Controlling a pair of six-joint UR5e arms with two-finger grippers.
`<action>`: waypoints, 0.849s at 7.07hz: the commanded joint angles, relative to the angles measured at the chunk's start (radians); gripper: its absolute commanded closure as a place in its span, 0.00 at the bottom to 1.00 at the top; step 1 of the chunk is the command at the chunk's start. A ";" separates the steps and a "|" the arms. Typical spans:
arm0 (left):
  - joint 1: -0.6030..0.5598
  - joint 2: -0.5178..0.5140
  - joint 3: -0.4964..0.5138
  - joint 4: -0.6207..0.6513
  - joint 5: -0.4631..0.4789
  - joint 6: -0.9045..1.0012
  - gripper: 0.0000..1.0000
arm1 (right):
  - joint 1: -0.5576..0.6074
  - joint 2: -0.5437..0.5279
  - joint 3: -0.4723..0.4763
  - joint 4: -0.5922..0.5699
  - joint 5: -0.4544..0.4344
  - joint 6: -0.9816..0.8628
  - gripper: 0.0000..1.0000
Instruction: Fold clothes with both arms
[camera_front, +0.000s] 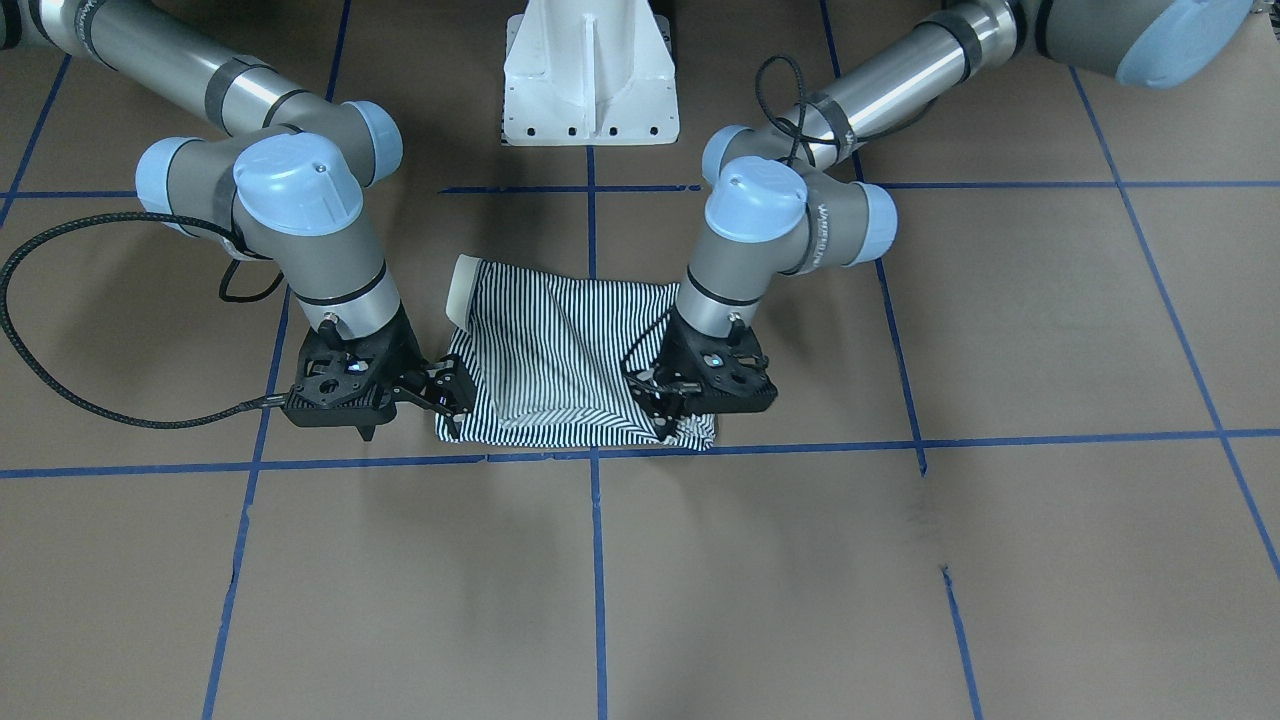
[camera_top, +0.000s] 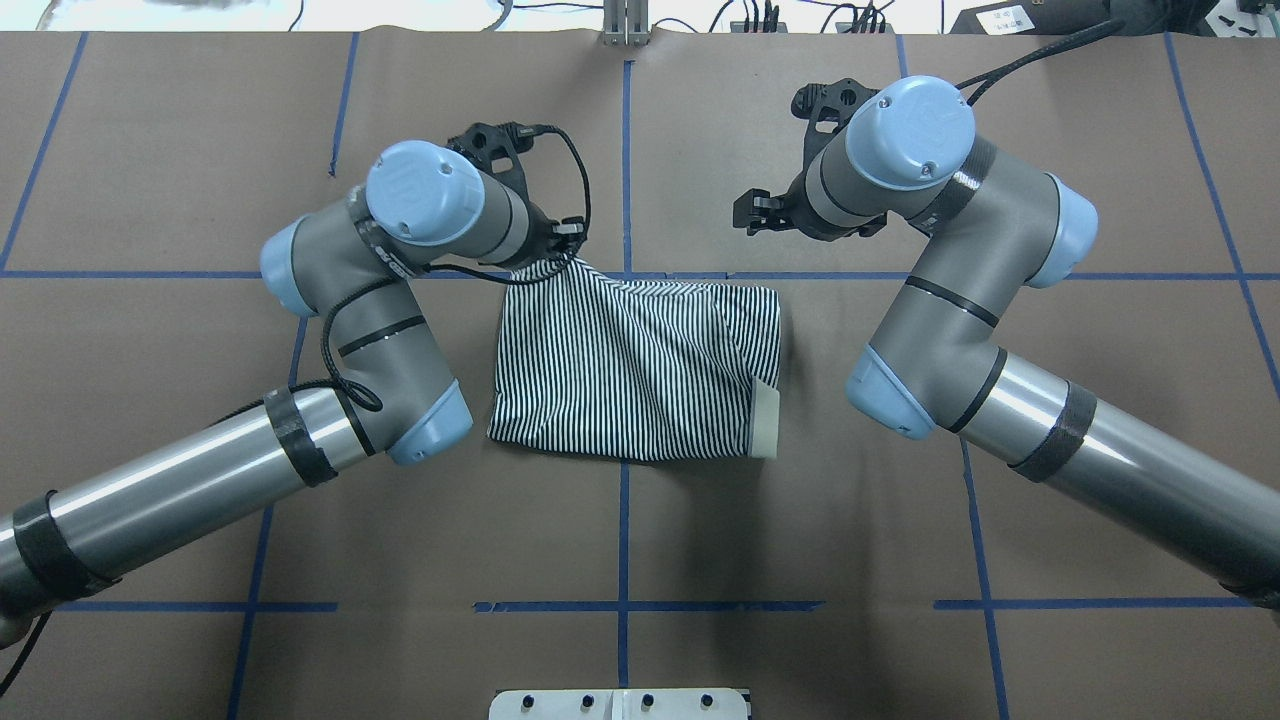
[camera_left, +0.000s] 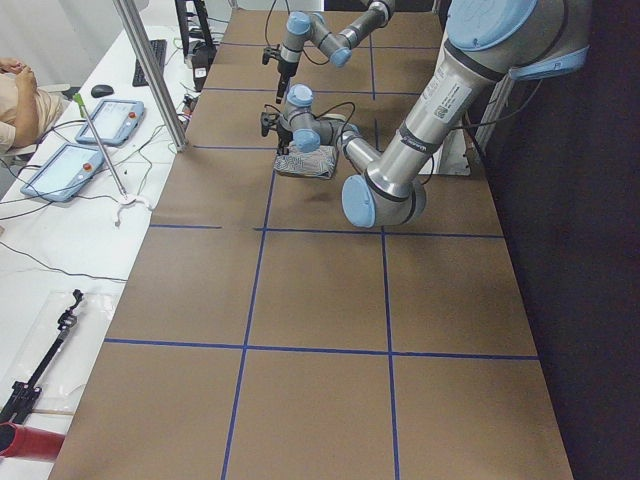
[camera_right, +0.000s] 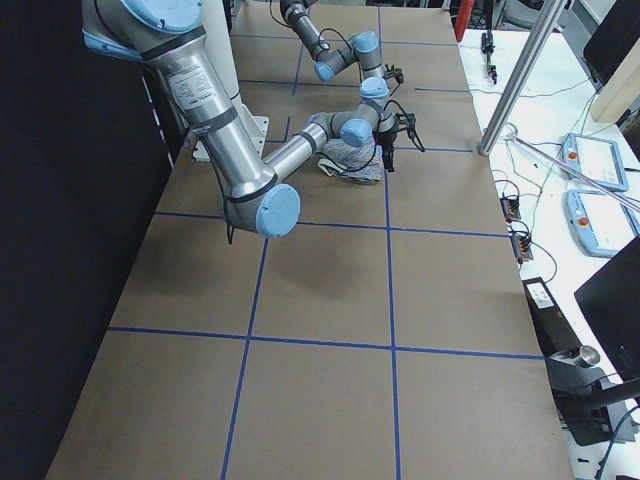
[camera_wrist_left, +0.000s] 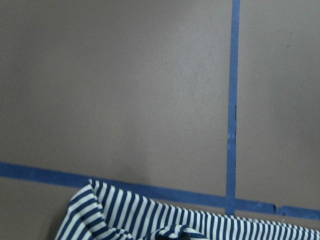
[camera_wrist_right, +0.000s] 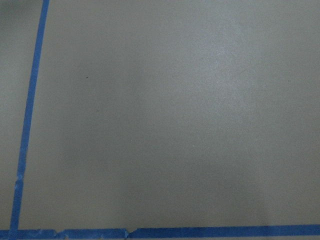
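Observation:
The navy-and-white striped polo shirt (camera_front: 560, 350) lies folded into a rough rectangle on the brown table, its cream collar (camera_front: 465, 290) at one near-robot corner. It also shows in the overhead view (camera_top: 630, 370). My left gripper (camera_front: 655, 400) is shut on the shirt's far corner, which is drawn up into a point (camera_top: 560, 262). My right gripper (camera_front: 450, 395) is open and empty, just off the shirt's other far corner. In the overhead view it (camera_top: 752, 212) stands apart from the cloth. The left wrist view shows the shirt's striped edge (camera_wrist_left: 140, 220). The right wrist view shows only bare table.
The white pedestal base (camera_front: 590, 80) stands at the robot's side of the table. Blue tape lines (camera_front: 590, 455) grid the brown surface. A side table with tablets (camera_left: 60, 170) and a seated person (camera_left: 15, 90) lies beyond the far edge.

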 joint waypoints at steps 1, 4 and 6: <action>-0.022 -0.001 0.056 -0.036 -0.001 0.039 1.00 | -0.006 -0.001 -0.001 0.003 -0.004 0.000 0.00; -0.016 -0.001 0.022 -0.038 -0.011 0.046 0.00 | -0.004 -0.001 -0.001 0.004 -0.004 0.000 0.00; -0.042 0.028 -0.054 -0.008 -0.074 0.125 0.00 | -0.001 -0.004 0.015 0.003 0.005 -0.002 0.00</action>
